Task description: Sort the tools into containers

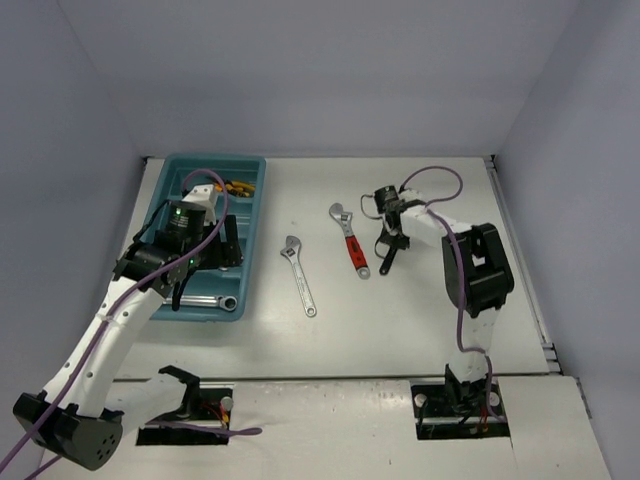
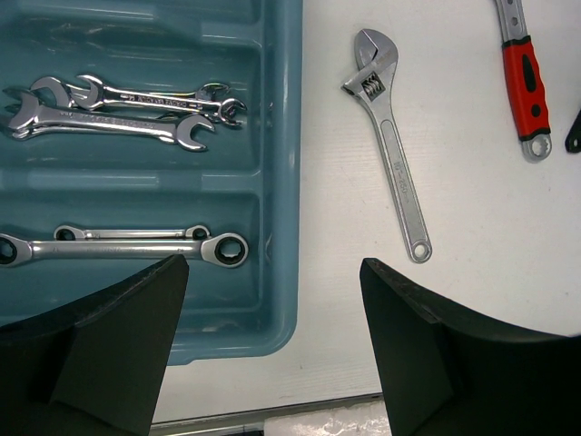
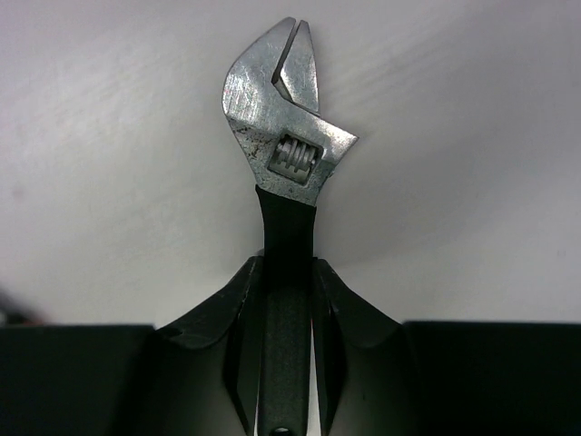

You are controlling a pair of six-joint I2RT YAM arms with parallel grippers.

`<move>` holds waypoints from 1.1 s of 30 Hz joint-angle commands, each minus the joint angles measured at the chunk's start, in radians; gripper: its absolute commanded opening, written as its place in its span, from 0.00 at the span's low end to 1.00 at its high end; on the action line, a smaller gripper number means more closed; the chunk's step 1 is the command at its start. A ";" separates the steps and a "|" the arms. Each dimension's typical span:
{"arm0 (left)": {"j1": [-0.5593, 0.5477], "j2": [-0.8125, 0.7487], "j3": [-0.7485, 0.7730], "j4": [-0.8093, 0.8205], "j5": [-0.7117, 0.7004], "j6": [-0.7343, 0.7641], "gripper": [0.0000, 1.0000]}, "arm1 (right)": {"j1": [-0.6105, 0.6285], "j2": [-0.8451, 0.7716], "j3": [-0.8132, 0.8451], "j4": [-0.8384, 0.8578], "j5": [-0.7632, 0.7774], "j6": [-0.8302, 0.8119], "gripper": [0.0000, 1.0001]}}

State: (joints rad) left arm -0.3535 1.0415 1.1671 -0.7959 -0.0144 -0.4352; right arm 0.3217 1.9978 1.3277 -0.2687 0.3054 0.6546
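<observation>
Grasp step | my right gripper (image 3: 289, 272) pinches the black-handled wrench (image 3: 286, 136) | left gripper (image 2: 272, 268) spread above the tray (image 2: 283, 136) | next: I slide 1 wrench along the table, let go of it

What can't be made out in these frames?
Top view: the left arm covers the middle compartments of the teal-blue plastic tray; the yellow-orange items in its far compartment are too small to identify.
Left wrist view: the red-handled adjustable wrench loses its head at the top edge.
Right wrist view: the right gripper hides the handle end of the black-handled adjustable wrench.
</observation>
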 commanded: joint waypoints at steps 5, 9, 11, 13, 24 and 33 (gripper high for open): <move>-0.002 0.039 0.077 0.049 0.061 0.042 0.74 | 0.179 -0.204 -0.276 -0.120 -0.035 -0.192 0.00; -0.004 0.060 0.088 0.066 0.076 0.049 0.74 | 0.187 -0.317 -0.386 -0.101 -0.118 -0.234 0.00; -0.004 0.072 0.091 0.072 0.085 0.047 0.74 | 0.186 -0.349 -0.424 -0.096 -0.140 -0.239 0.04; -0.004 0.083 0.094 0.076 0.095 0.042 0.74 | 0.186 -0.366 -0.428 -0.081 -0.160 -0.243 0.09; -0.006 0.115 0.107 0.080 0.113 0.017 0.74 | 0.134 -0.318 -0.414 -0.012 -0.241 -0.241 0.28; -0.007 0.113 0.095 0.080 0.109 0.009 0.74 | 0.081 -0.292 -0.393 0.005 -0.225 -0.228 0.33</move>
State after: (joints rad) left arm -0.3538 1.1683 1.2217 -0.7582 0.0895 -0.4151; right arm 0.4162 1.6619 0.9159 -0.2674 0.0596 0.4213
